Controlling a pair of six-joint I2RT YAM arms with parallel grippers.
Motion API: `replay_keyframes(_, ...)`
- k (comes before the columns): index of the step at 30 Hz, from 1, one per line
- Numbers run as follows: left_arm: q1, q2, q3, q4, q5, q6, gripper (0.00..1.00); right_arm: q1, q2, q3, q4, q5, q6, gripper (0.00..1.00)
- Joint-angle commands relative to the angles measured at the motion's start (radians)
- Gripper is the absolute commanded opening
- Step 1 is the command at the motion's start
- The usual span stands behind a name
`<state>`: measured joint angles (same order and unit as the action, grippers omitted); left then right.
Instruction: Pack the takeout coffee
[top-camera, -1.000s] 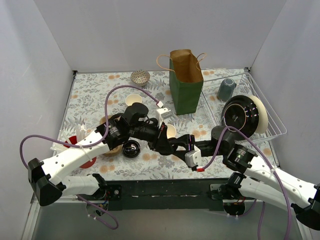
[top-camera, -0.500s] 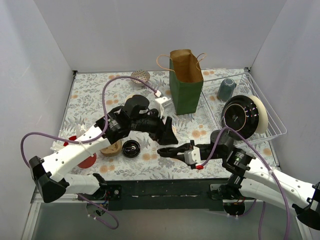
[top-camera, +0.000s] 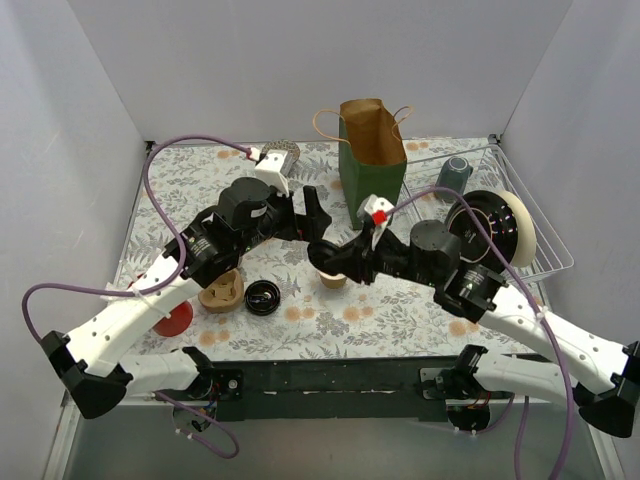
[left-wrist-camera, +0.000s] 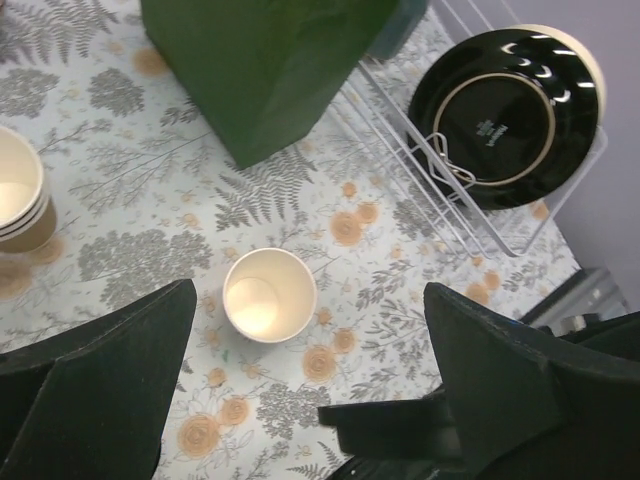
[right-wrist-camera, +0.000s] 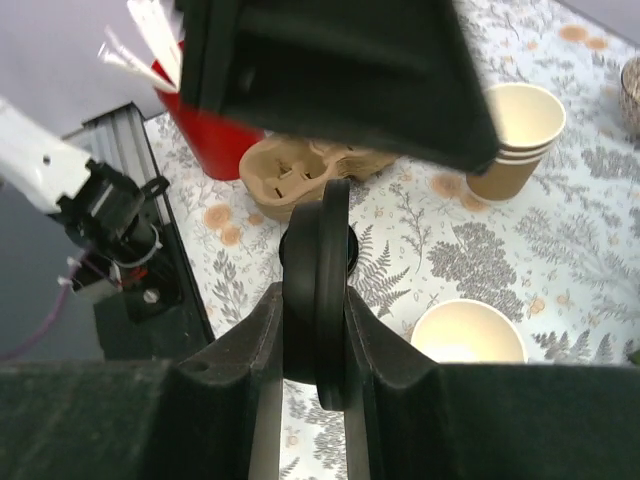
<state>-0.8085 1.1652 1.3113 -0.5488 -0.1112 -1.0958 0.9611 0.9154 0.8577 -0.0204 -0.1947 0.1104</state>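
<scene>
The takeout coffee cup (top-camera: 333, 279), tan paper, stands open-topped with no lid on the floral cloth; it also shows in the left wrist view (left-wrist-camera: 268, 294) and the right wrist view (right-wrist-camera: 468, 337). My right gripper (top-camera: 328, 256) (right-wrist-camera: 318, 300) is shut on a black sip lid (right-wrist-camera: 330, 290), held edge-on just above and beside the cup. Above the cup hangs my left gripper (top-camera: 312, 222) (left-wrist-camera: 312, 310), wide open and holding nothing. The green paper bag (top-camera: 372, 165) (left-wrist-camera: 260, 70) stands open behind the cup.
A spare black lid (top-camera: 262, 297) and a pulp cup carrier (top-camera: 221, 292) (right-wrist-camera: 300, 165) lie left of the cup. Stacked paper cups (right-wrist-camera: 515, 130) (left-wrist-camera: 15, 205) stand behind. A red holder (top-camera: 175, 320) is at the left. The wire rack (top-camera: 540, 262) at the right holds a black plate (top-camera: 485, 230) and a mug (top-camera: 455, 177).
My left gripper has opened, let go of the cup and lifted above it. My right gripper has carried the black lid from the table's front to the cup.
</scene>
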Motion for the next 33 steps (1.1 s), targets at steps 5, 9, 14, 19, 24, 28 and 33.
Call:
replay_keyframes(5,0.008,-0.151,-0.217,0.079,-0.151,0.007,0.98,-0.269,0.036,-0.02,-0.001,-0.202,0.345,0.01)
replay_keyframes(9,0.008,-0.245,-0.328,0.165,-0.061,0.016,0.98,-0.34,0.074,-0.06,0.063,-0.298,0.403,0.01)
replay_keyframes(14,0.008,-0.251,-0.4,0.231,0.073,0.002,0.98,-0.381,0.134,-0.101,0.166,-0.422,0.455,0.01)
replay_keyframes(19,0.009,-0.201,-0.429,0.24,0.065,-0.058,0.93,-0.403,0.229,-0.108,0.243,-0.494,0.52,0.01)
replay_keyframes(24,0.012,-0.179,-0.503,0.273,0.082,-0.142,0.89,-0.415,0.316,-0.105,0.33,-0.535,0.569,0.01)
replay_keyframes(28,0.017,-0.188,-0.557,0.312,0.087,-0.171,0.87,-0.427,0.373,-0.089,0.329,-0.549,0.583,0.01)
replay_keyframes(33,0.02,-0.154,-0.575,0.329,0.07,-0.185,0.85,-0.435,0.425,-0.098,0.358,-0.563,0.612,0.01)
